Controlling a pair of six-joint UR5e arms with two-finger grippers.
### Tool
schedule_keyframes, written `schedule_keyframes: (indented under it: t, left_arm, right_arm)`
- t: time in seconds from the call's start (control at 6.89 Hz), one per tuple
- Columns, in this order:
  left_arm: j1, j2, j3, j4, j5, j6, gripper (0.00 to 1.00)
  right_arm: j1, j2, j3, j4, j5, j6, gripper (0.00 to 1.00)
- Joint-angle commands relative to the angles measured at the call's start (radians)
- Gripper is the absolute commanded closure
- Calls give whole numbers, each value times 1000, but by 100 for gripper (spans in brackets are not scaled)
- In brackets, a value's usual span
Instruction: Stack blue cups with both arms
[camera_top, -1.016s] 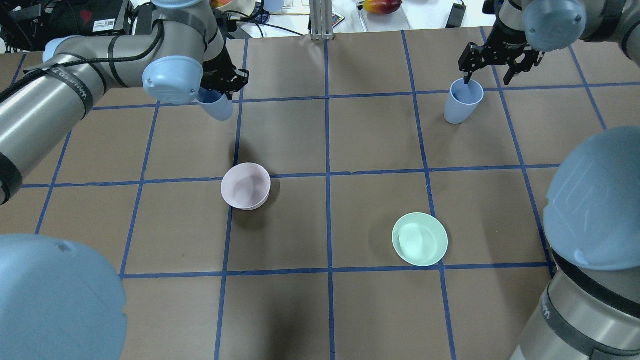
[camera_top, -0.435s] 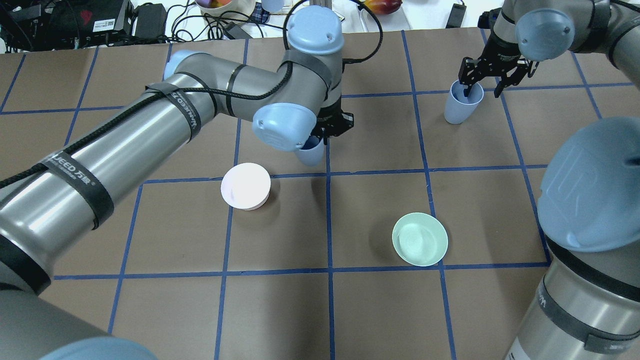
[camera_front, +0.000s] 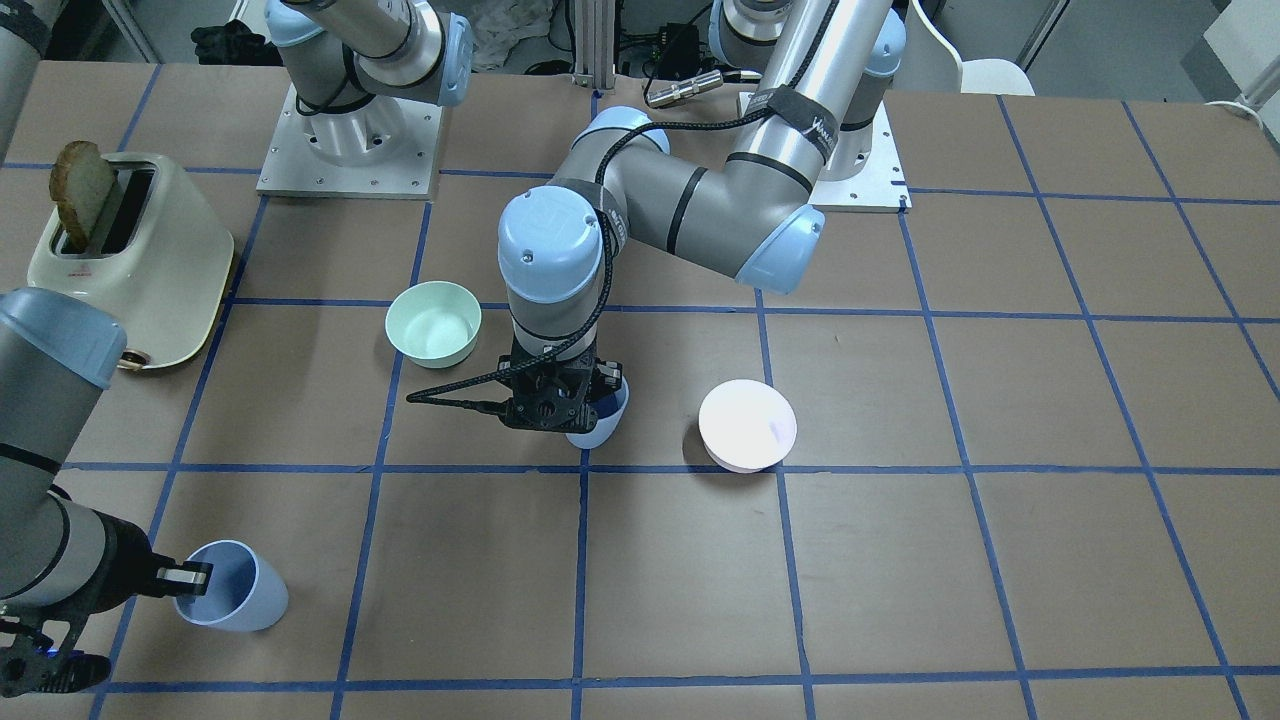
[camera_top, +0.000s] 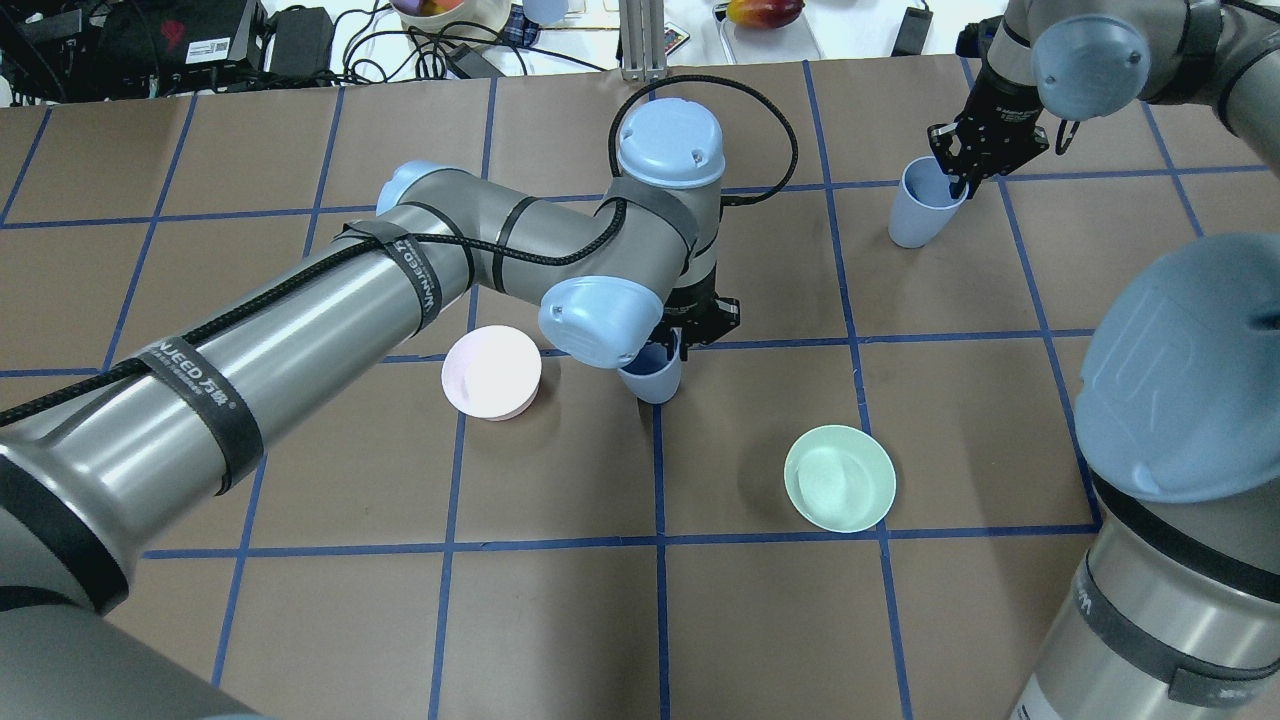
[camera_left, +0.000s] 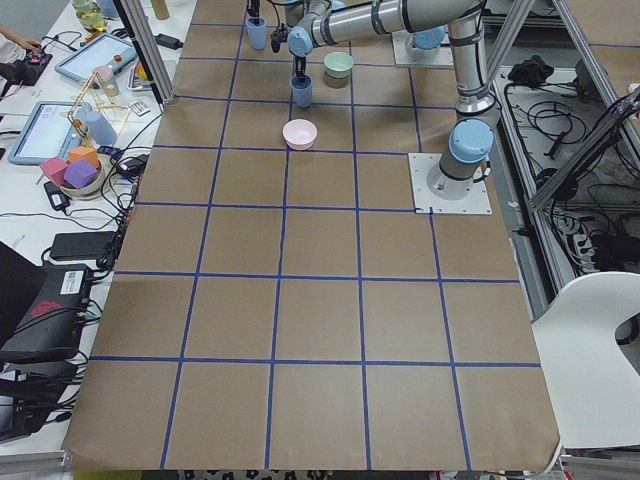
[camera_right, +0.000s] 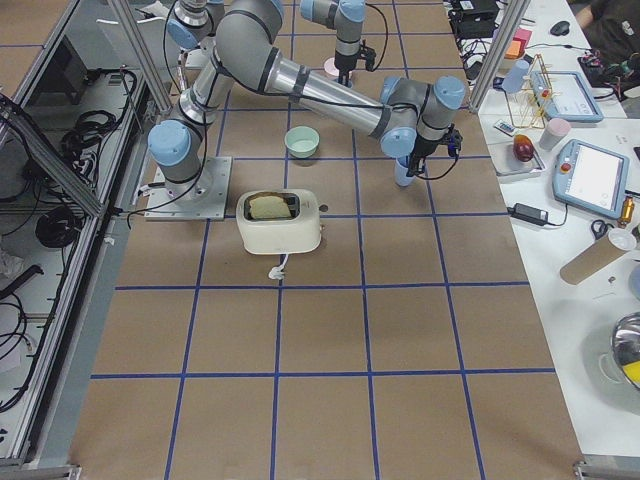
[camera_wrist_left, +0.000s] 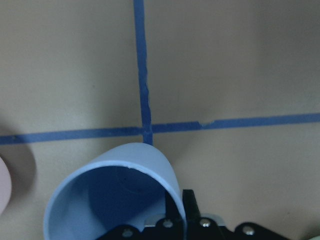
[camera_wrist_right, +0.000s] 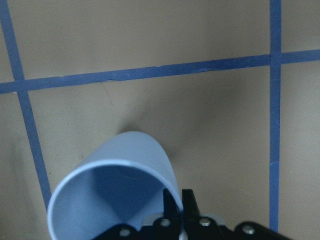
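Observation:
My left gripper (camera_top: 692, 328) is shut on the rim of one blue cup (camera_top: 652, 380) and holds it upright near the table's middle, at a tape crossing. In the left wrist view one finger is inside this cup (camera_wrist_left: 115, 195) and one outside. I cannot tell if its base touches the table. My right gripper (camera_top: 966, 172) is shut on the rim of the second blue cup (camera_top: 918, 212), which stands at the far right. The right wrist view shows that cup (camera_wrist_right: 112, 195) pinched at the rim. In the front view the left cup (camera_front: 603, 420) and the right cup (camera_front: 238, 592) are far apart.
A pale pink bowl (camera_top: 490, 372) sits just left of the left arm's cup. A mint-green bowl (camera_top: 839, 478) sits nearer me on the right. A cream toaster (camera_front: 130, 262) with a bread slice stands on my right side. Blue tape lines grid the brown table.
My left arm carried its cup from the far left to the table's middle. My right gripper, open over the second cup before, has shut on its rim.

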Motion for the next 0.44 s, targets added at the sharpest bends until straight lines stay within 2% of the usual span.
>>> schedule_keyframes:
  t: [0.0, 0.15, 0.29]
  left_arm:
    - [24, 35, 7, 9, -21, -3, 0]
    - [96, 84, 36, -34, -35, 6, 0]
    - [192, 135, 104, -169, -91, 73, 0]
  right_arm:
    - [3, -15, -8, 16, 1, 5, 100]
    - [11, -62, -7, 51, 6, 17, 100]
    - [20, -118, -7, 144, 65, 23, 100]
